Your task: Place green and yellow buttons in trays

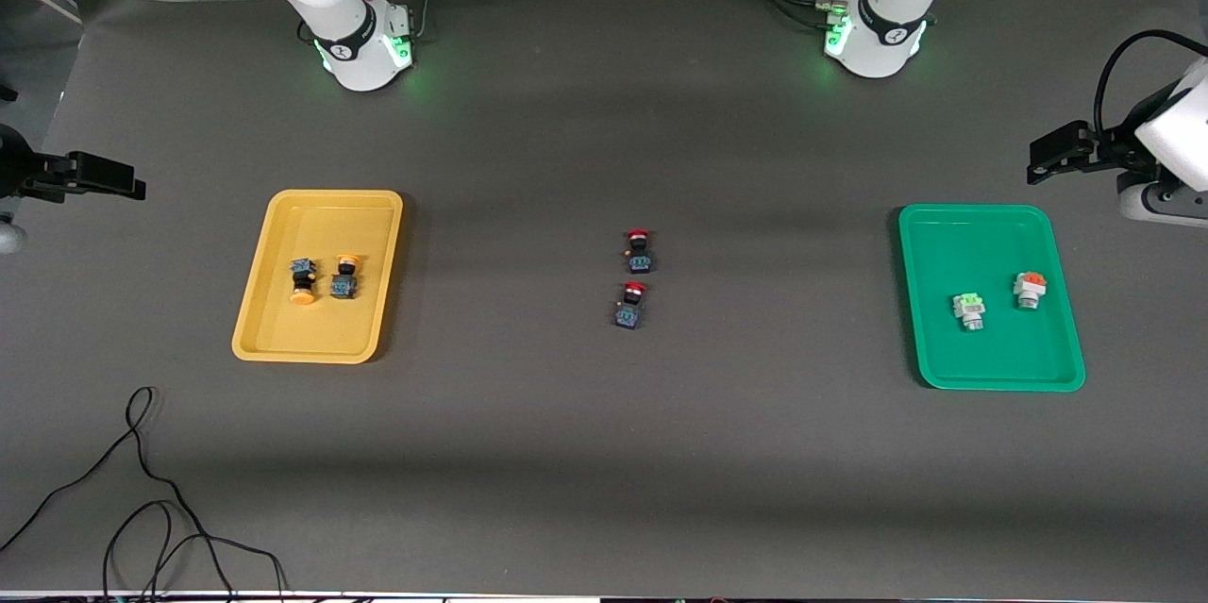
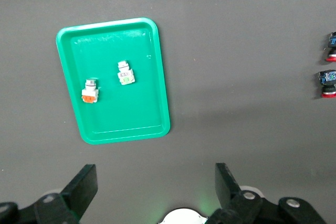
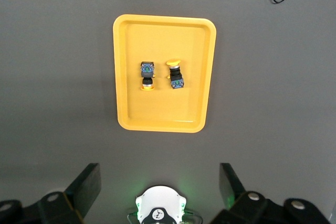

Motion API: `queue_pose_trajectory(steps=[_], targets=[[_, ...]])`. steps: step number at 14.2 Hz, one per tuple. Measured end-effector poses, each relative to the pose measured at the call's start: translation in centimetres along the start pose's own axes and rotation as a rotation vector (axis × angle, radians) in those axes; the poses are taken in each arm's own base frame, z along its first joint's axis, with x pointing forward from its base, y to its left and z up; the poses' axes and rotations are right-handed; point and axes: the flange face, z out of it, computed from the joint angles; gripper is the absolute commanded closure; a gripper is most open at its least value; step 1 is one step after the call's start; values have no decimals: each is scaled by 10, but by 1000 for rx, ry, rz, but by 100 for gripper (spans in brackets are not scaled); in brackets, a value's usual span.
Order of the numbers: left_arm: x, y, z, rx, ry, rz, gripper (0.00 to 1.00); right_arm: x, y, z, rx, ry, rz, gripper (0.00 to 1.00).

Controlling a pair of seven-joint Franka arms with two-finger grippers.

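- Front view: a shallow yellow plastic tray with rounded corners [image 1: 283, 301] lies toward the right arm's end of the grey table [image 1: 604, 452]; in it sit two yellow-capped push-button switches on black-blue bodies [image 1: 303, 280] [image 1: 345, 276], side by side and just apart
- A matching green plastic tray [image 1: 944, 348] lies toward the left arm's end; it holds a white-grey switch topped light green [image 1: 970, 309] and a white-grey switch topped orange [image 1: 1030, 289], near each other but not touching
- Two red-capped black-blue switches [image 1: 639, 250] [image 1: 630, 305] lie on their sides on the bare table between the trays, one nearer the camera than the other
- A loose black cable [image 1: 142, 490] curls on the table at the near edge, toward the right arm's end
- Left wrist view: the left gripper [image 2: 156, 187] hangs high over the table beside the green tray [image 2: 157, 77], fingers spread wide, holding nothing; the arm waits
- Both white-grey switches [image 2: 125, 72] [image 2: 90, 90] show inside that tray
- Right wrist view: the right gripper [image 3: 160, 184] hangs high over the table by the yellow tray [image 3: 205, 77], fingers spread wide and empty; this arm moves slowly
- Both yellow-capped switches [image 3: 147, 74] [image 3: 175, 74] lie in the tray's middle
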Motion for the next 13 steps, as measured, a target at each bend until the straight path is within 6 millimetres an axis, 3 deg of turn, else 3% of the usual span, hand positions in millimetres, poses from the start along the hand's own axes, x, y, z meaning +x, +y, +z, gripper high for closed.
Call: queue_pose_trajectory(steps=[3,9,13], targets=[[0,0,0,0,1,0,0,-16,10,-12,6,75,14,0],[0,0,0,0,1,-22,0,-63,2,-53,-47,211,11,0],[0,2,-1,1,2,-50,0,-63,-6,-48,-47,206,-5,0]])
